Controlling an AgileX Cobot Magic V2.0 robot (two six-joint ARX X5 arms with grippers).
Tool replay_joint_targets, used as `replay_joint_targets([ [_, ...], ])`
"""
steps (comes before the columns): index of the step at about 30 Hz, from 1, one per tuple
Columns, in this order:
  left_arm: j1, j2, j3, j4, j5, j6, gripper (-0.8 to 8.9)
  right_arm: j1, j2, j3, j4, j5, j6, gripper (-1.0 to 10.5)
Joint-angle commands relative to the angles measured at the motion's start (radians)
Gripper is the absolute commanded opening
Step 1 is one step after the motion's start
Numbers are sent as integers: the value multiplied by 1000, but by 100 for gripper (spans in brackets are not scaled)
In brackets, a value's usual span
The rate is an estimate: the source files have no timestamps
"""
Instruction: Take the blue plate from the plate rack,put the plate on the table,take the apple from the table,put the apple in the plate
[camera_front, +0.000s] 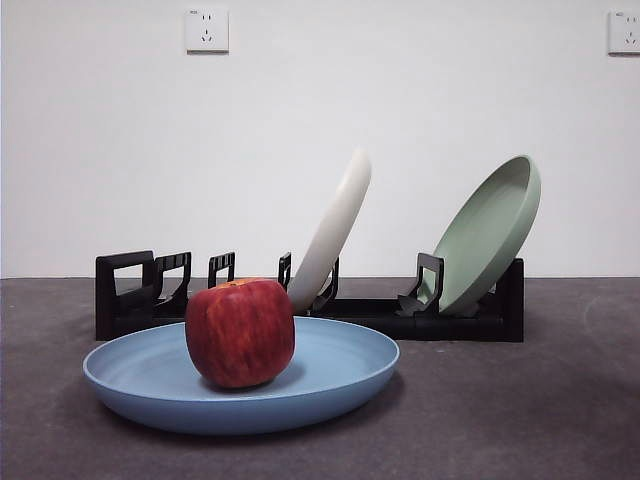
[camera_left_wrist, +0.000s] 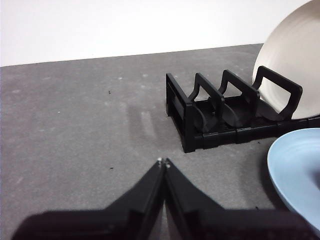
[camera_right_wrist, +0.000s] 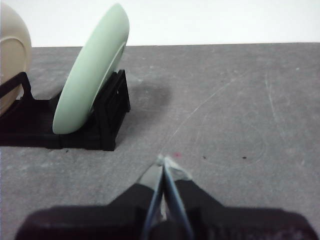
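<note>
The blue plate (camera_front: 330, 375) lies flat on the dark grey table (camera_front: 520, 410) in front of the plate rack (camera_front: 140, 290). On the plate, at about its middle, stands the red apple (camera_front: 240, 332). In the left wrist view my left gripper (camera_left_wrist: 163, 161) is shut and empty, over bare table, with the rack's end (camera_left_wrist: 200, 117) and an edge of the blue plate (camera_left_wrist: 297, 165) beyond it. My right gripper (camera_right_wrist: 165, 160) is also shut and empty, off the other end of the rack (camera_right_wrist: 107, 117). Neither arm shows in the front view.
A cream-white plate (camera_front: 335, 225) leans in the rack's middle and a pale green plate (camera_front: 490, 230) at its right end. The same two plates show as the cream one (camera_left_wrist: 295, 60) and the green one (camera_right_wrist: 92, 70) in the wrist views. A white wall stands behind.
</note>
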Motion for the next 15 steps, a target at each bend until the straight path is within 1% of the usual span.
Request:
replay_joint_targets([
  [1, 3, -3, -14, 5, 0, -6, -3, 0, -7, -18, 5, 0, 41, 1],
  [5, 3, -3, -14, 5, 0, -6, -3, 0, -7, -18, 5, 0, 42, 1],
  [8, 3, -3, -14, 5, 0, -7, -3, 1, 9, -18, 6, 0, 81, 1],
  [15, 3, -3, -14, 5, 0, -6, -3, 1, 24, -18, 6, 9, 81, 1],
])
